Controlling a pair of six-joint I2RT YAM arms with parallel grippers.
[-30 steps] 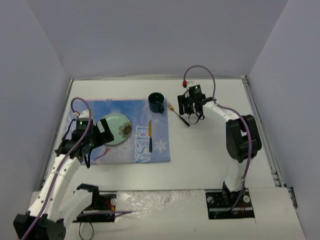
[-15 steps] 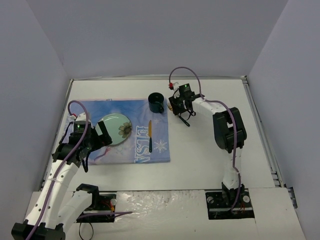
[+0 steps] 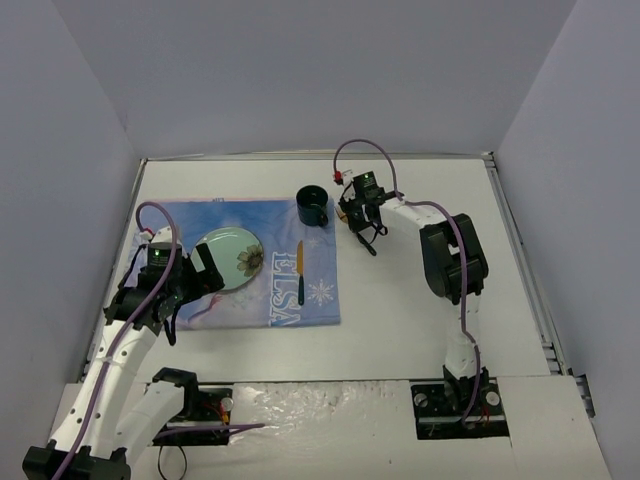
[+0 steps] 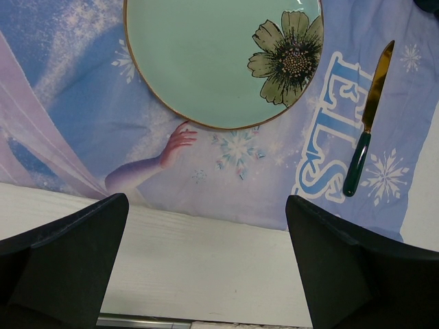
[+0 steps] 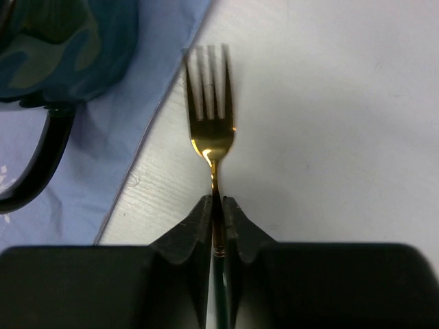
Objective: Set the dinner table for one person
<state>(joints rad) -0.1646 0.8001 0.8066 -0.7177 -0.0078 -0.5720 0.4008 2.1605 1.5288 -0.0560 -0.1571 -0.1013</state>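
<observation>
You see a left arm (image 3: 115,355) and a right arm (image 3: 447,262), both white with black joints. A purple cable (image 3: 362,142) runs along each, a green light (image 3: 364,180) glows at each wrist, and the fingers (image 4: 62,260) are matte black.

The word "ELSA" is printed in large blue-and-white letters on the placemat (image 3: 255,305) (cut off partway in the left wrist view). No other writing can be read.
</observation>
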